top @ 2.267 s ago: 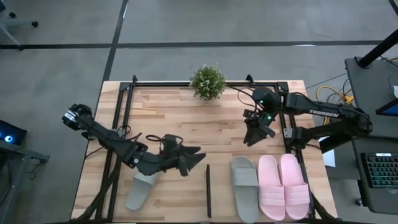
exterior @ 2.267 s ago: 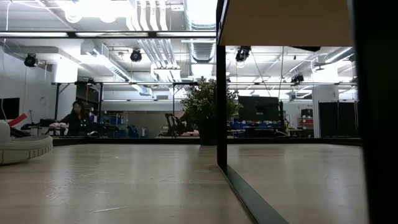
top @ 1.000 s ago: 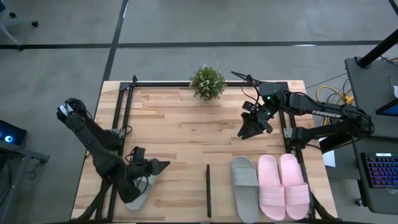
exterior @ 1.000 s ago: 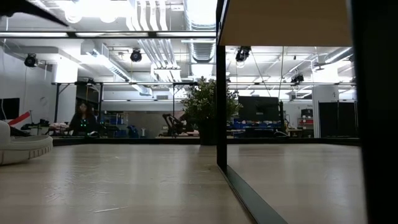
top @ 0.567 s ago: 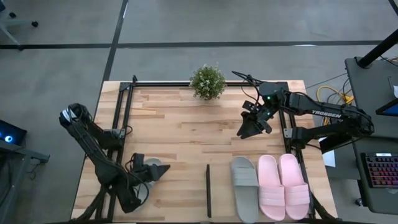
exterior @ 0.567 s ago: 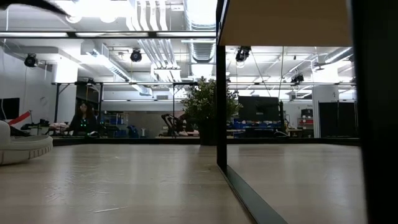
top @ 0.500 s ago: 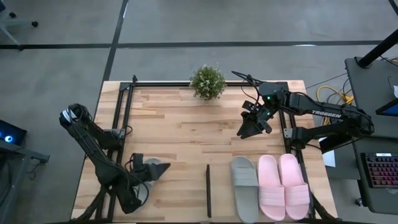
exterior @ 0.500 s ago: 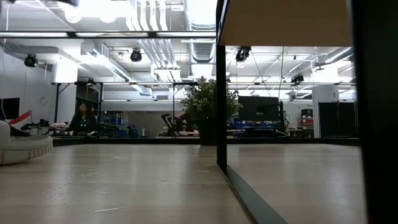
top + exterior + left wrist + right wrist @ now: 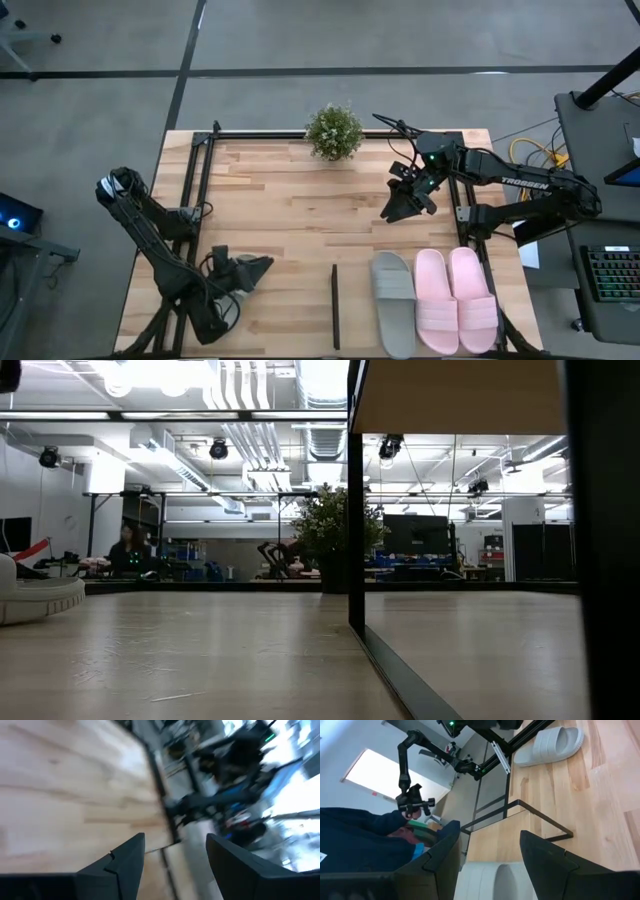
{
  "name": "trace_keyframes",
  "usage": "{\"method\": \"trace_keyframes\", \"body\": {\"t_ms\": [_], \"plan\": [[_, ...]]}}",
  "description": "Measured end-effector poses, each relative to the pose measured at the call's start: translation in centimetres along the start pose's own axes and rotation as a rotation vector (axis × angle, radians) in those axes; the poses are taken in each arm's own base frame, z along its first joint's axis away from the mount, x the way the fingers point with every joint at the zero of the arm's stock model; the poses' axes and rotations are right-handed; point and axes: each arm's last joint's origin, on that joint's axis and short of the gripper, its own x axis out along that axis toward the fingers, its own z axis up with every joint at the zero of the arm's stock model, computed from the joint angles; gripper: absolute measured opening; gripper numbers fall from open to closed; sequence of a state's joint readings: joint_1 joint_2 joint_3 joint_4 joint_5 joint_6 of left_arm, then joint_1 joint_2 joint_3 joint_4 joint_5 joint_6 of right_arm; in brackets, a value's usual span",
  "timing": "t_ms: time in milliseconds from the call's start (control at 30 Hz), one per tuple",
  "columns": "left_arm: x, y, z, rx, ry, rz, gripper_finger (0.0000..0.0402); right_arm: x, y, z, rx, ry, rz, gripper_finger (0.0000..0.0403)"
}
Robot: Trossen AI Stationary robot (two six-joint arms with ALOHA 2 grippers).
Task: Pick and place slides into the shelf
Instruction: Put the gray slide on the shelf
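One grey-green slide (image 9: 549, 745) lies sole-down on the table's near-left part, also seen in the low view (image 9: 35, 596). From above, my left arm hides it. My left gripper (image 9: 258, 266) hovers open beside it (image 9: 175, 851), touching nothing. Another grey-green slide (image 9: 393, 300) and the pink pair (image 9: 455, 298) lie side by side on the shelf (image 9: 355, 300), right of its black strip (image 9: 335, 305). My right gripper (image 9: 392, 212) hangs open (image 9: 487, 845) over the table, beyond those three slides.
A potted plant (image 9: 334, 131) stands at the far edge, middle. Black frame rails (image 9: 196, 190) run along the table's left and right sides. Bare planks (image 9: 300, 215) stretch between the arms. A desk with a keyboard (image 9: 610, 275) lies off the right edge.
My left arm has folded toward the near edge, its elbow swinging over the left grey-green slide, while its gripper has moved lower and to the left. That slide has not moved in the low view. My right arm has shifted slightly.
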State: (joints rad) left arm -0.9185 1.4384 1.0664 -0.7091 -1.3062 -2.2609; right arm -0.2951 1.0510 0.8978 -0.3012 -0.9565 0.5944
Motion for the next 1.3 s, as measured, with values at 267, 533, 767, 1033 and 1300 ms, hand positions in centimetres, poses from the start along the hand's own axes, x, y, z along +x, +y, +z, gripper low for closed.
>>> {"method": "trace_keyframes", "body": {"t_ms": [267,533,767,1033,1300], "plan": [[-1.1,1.5,0.2,0.152,0.307,0.299,0.0196,0.0,0.0,0.0,0.017,0.000,0.000,0.0194],[-3.7,0.5,1.1,0.403,0.606,0.470,0.0196,0.0,0.0,0.0,0.035,0.000,0.000,0.0194],[-4.6,-1.2,1.1,0.700,0.830,0.369,0.0196,0.0,0.0,0.0,0.042,-0.008,-0.011,0.0194],[-4.6,0.1,0.1,0.963,0.944,0.456,0.0196,0.0,0.0,0.0,0.066,-0.010,-0.014,0.0194],[-4.0,2.4,-2.7,1.314,1.024,0.609,0.0196,0.0,-0.1,0.1,0.095,-0.026,-0.035,0.0194]]}}
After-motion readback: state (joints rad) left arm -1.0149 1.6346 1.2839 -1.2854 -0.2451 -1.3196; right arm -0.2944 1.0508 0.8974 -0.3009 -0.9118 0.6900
